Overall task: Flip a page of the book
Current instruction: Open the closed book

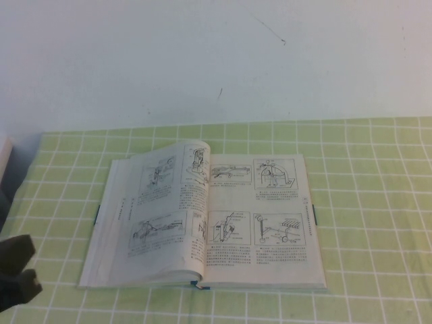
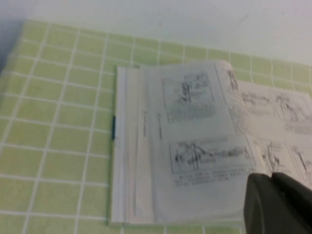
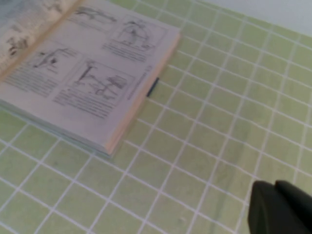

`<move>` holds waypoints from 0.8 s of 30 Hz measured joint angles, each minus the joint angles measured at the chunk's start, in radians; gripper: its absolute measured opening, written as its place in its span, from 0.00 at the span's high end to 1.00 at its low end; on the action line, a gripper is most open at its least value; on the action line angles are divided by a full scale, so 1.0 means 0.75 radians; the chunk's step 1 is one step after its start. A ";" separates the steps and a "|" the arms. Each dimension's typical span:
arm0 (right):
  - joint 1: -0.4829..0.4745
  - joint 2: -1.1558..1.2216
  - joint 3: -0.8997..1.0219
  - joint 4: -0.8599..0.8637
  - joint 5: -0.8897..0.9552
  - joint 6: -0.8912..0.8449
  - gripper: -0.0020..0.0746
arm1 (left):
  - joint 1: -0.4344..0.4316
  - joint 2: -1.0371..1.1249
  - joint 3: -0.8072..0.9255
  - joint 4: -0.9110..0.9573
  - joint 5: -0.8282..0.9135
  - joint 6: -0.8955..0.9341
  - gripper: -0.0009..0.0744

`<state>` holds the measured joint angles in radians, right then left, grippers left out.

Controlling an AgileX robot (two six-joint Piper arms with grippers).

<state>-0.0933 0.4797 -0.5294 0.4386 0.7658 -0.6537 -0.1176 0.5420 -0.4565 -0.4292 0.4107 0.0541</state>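
The book [image 1: 256, 229] lies open and flat on the green checked cloth, showing greyish-white pages of black machine drawings. The left-hand page [image 1: 158, 202] bulges upward and its top corner curls near the spine. The book also shows in the left wrist view [image 2: 195, 146] and the right wrist view [image 3: 87, 73]. My left gripper [image 1: 19, 270] is shut and empty, off the book's front left corner; in its wrist view [image 2: 271, 174] the tips only cover the lower right corner of the picture. My right gripper [image 3: 274, 183] is shut and empty over bare cloth to the right of the book, out of the high view.
The green checked tablecloth [image 1: 378, 202] covers the table up to a plain white wall [image 1: 216, 61] at the back. A pale object [image 1: 4, 158] stands at the far left edge. Thin blue cover edges [image 1: 314, 214] stick out at the book's sides.
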 joint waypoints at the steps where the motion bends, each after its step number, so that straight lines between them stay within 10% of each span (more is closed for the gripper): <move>1: 0.000 0.025 0.000 0.056 0.002 -0.084 0.98 | -0.006 0.057 -0.019 -0.062 0.026 0.061 0.99; 9: 0.000 0.242 0.000 0.423 0.024 -0.445 0.98 | -0.022 0.461 -0.245 -0.417 0.203 0.592 0.99; 24: 0.098 0.949 -0.131 0.765 -0.098 -0.893 0.98 | -0.080 1.167 -0.609 -0.453 0.198 0.755 0.99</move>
<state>-0.0198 1.1914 -0.6279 1.0125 0.6920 -1.3231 -0.1777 1.4171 -0.9136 -0.7687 0.5591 0.6203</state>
